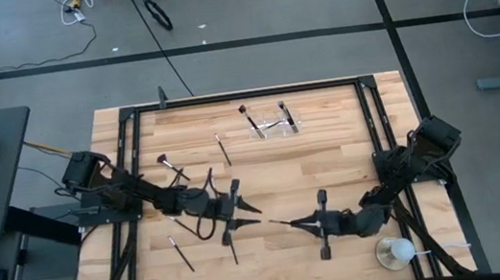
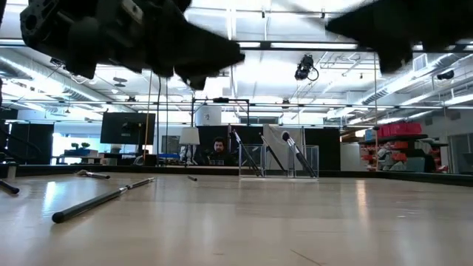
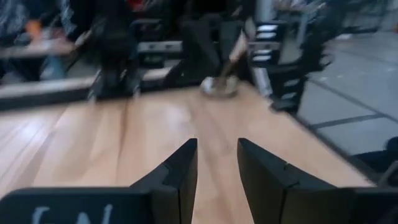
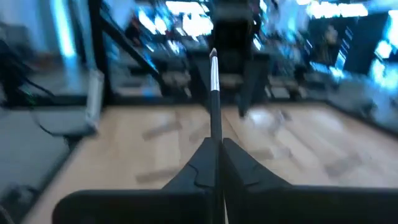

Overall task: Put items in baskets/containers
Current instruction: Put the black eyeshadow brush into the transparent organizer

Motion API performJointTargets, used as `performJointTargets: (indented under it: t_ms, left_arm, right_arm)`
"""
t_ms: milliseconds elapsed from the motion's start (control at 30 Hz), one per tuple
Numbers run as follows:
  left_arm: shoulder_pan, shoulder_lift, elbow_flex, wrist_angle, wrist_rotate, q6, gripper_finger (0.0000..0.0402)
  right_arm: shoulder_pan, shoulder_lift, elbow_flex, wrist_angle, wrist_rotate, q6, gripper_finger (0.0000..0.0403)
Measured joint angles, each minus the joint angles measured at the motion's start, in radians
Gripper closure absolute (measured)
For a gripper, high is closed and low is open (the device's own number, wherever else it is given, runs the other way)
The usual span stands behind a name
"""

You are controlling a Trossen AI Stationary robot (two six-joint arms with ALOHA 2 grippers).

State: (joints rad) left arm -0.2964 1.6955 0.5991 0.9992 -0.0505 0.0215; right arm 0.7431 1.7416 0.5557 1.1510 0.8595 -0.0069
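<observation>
My right gripper [image 1: 301, 221] hovers over the table's near middle, shut on one thin dark brush [image 1: 280, 221]. My left gripper [image 1: 251, 207] faces it from the left, open and holding nothing [image 3: 217, 163]. The clear organizer [image 1: 274, 127] stands near the far edge, with brushes [image 1: 248, 118] leaning upright inside it [image 2: 290, 154]. Loose brushes lie flat on the wood: two on the far left [image 1: 168, 161] [image 1: 222, 149], others near the left arm [image 1: 183, 255] [image 1: 233, 244]. One lies in the low view [image 2: 103, 198]. My right gripper pinches the brush's dark handle [image 4: 216, 134] between its two fingers. The brush runs along the fingers and sticks out past their tips, silver ferrule end [image 4: 213, 68] leading, toward the table's left. It is lifted clear of the wood, roughly level.
A white ball on a clear round base [image 1: 396, 252] sits at the near right corner, beside the right arm; the left wrist view shows it too [image 3: 217, 87]. A dark frame rims the table [image 1: 244, 93]. Bare wood lies between the grippers and the organizer [image 1: 321, 164].
</observation>
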Motion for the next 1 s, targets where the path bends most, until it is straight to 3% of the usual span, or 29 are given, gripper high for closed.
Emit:
performJointTargets:
  t_ms: [267,667,800,1000]
  left_arm:
    - [-0.044,0.000,0.019,0.198,0.011,0.096,0.0282]
    - [-0.068,0.000,0.099,0.201,0.040,0.127,0.0284]
    - [-0.067,0.000,0.101,0.200,0.035,0.123,0.0311]
    - [-0.066,0.000,0.101,0.177,0.026,0.124,0.0383]
  right_arm:
    - [-0.084,0.004,0.082,0.094,-0.168,-0.132,0.0395]
    - [-0.140,0.054,0.157,0.083,-0.197,-0.185,0.0395]
    - [-0.141,0.054,0.157,0.082,-0.200,-0.185,0.0395]
    - [-0.140,0.054,0.157,0.031,-0.197,-0.144,0.0392]
